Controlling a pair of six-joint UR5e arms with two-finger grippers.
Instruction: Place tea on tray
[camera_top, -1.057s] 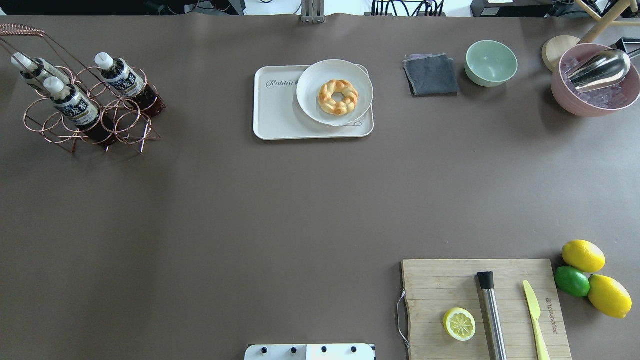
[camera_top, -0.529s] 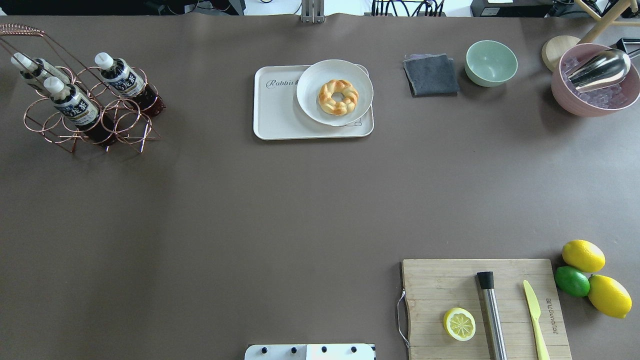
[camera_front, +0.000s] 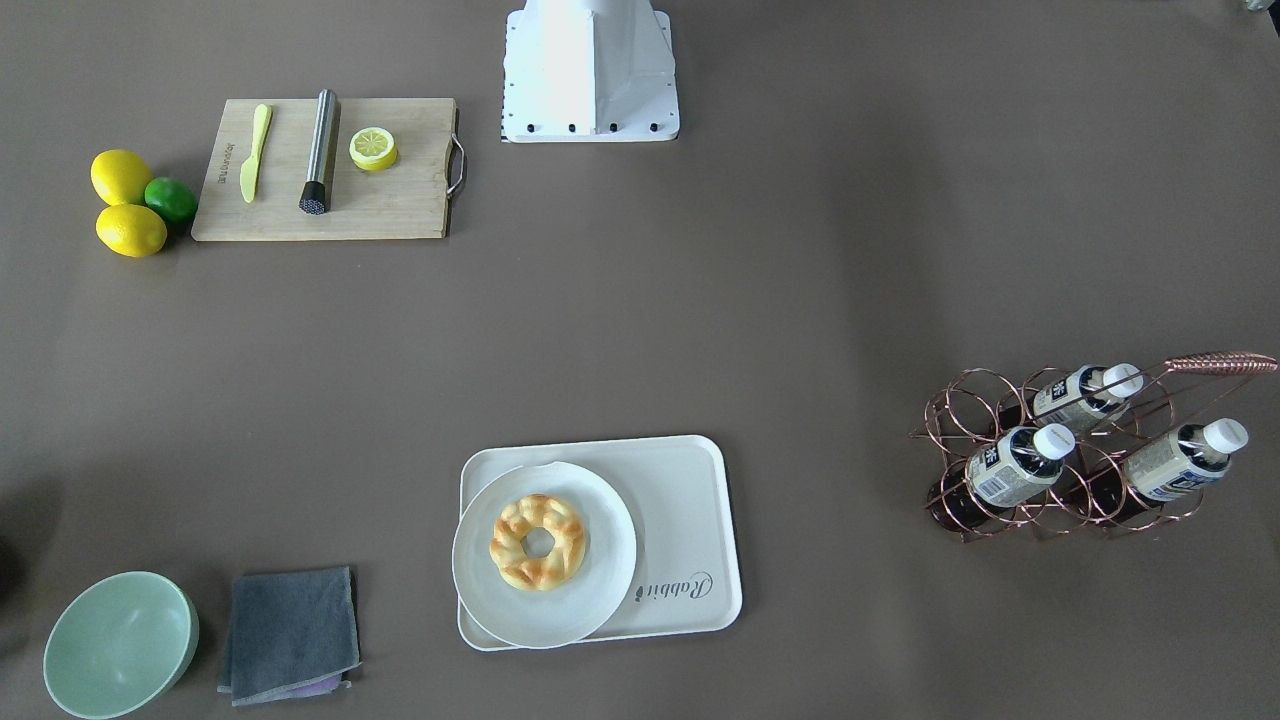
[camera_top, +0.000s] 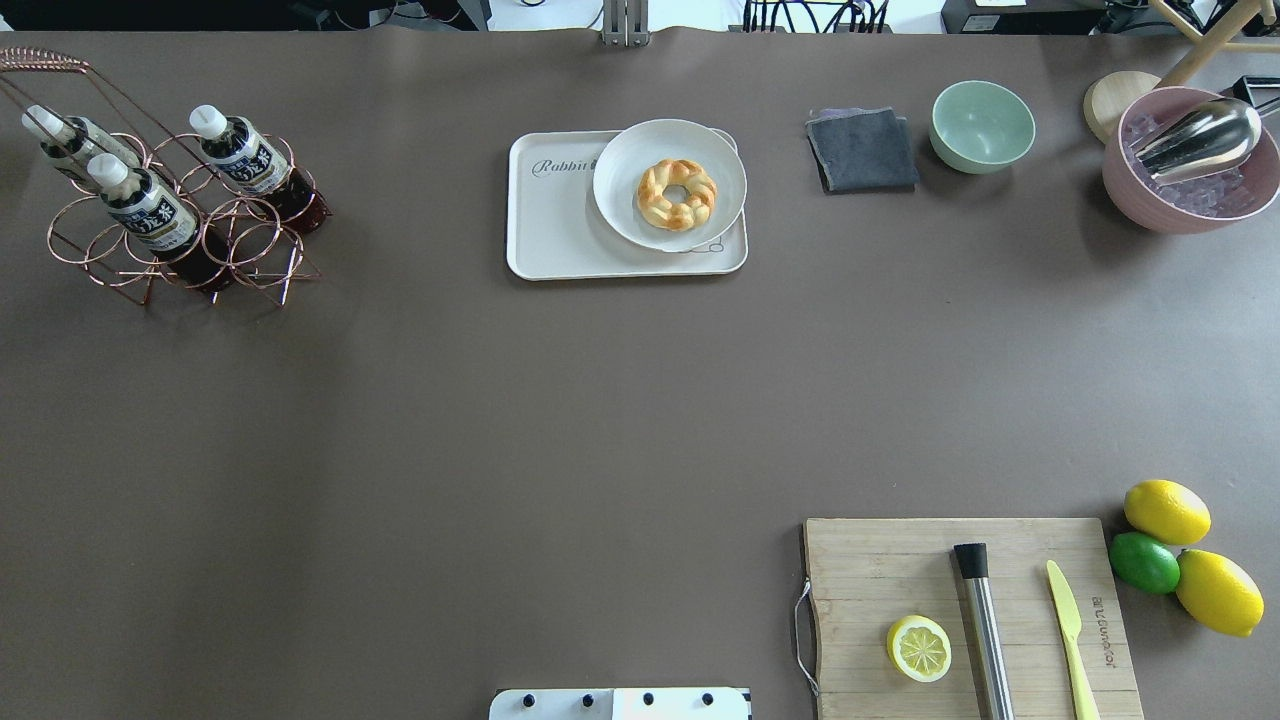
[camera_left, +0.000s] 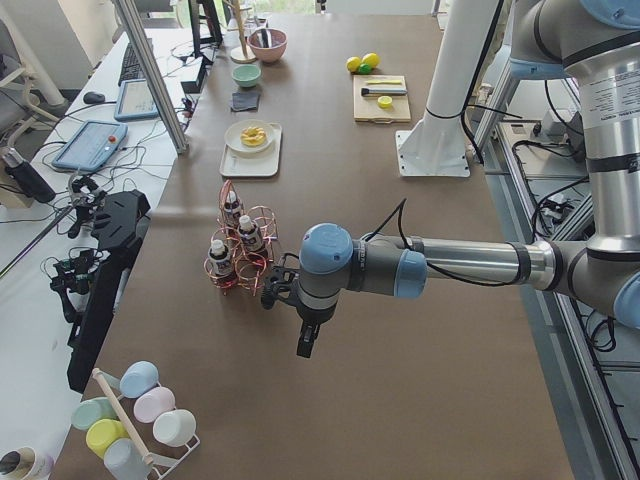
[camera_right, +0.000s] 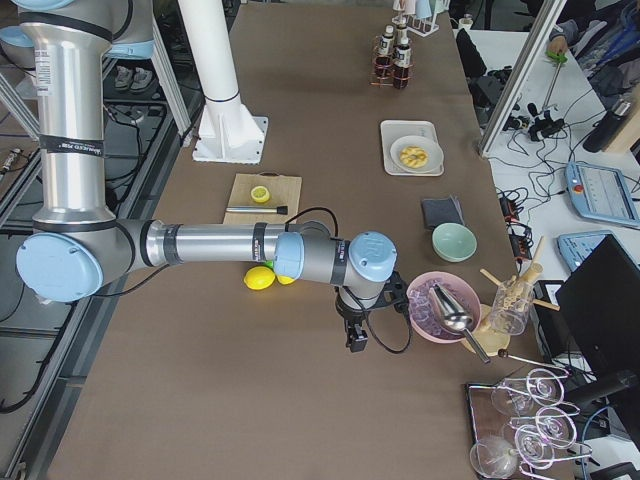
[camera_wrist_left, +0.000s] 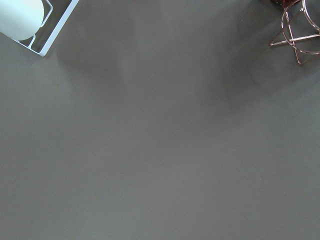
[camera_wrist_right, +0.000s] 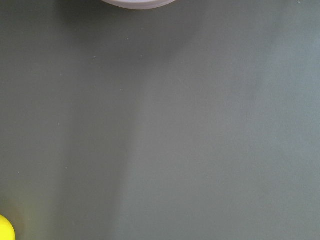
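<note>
At the far left of the overhead view, three tea bottles (camera_top: 247, 160) are standing upright in a copper wire rack (camera_front: 1218, 362), their white caps pointing up, well apart from the tray (camera_top: 555, 225). The left gripper (camera_left: 304, 350) is hanging over bare table just beside that rack, touching nothing. It is showing only in the left side view, so I cannot tell whether its fingers are spread or pressed together. Toward the middle, the tray is lying flat at the table's far side and carrying a round white plate (camera_top: 720, 165) on its right half, with a braided bread ring (camera_top: 677, 194) resting on the plate. Its left part, bearing the "Rabbit" script, is lying bare. Further right, a folded grey cloth (camera_top: 862, 150) is lying beside a pale green bowl (camera_top: 982, 125), and a pink bowl (camera_top: 1130, 195) is holding a metal scoop (camera_top: 1200, 140). The right gripper (camera_right: 356, 343) is hanging near that pink bowl over bare table; again I cannot tell how its fingers are set. Near the robot on the right, a wooden cutting board (camera_top: 880, 570) is bearing a lemon half (camera_top: 919, 648).
</note>
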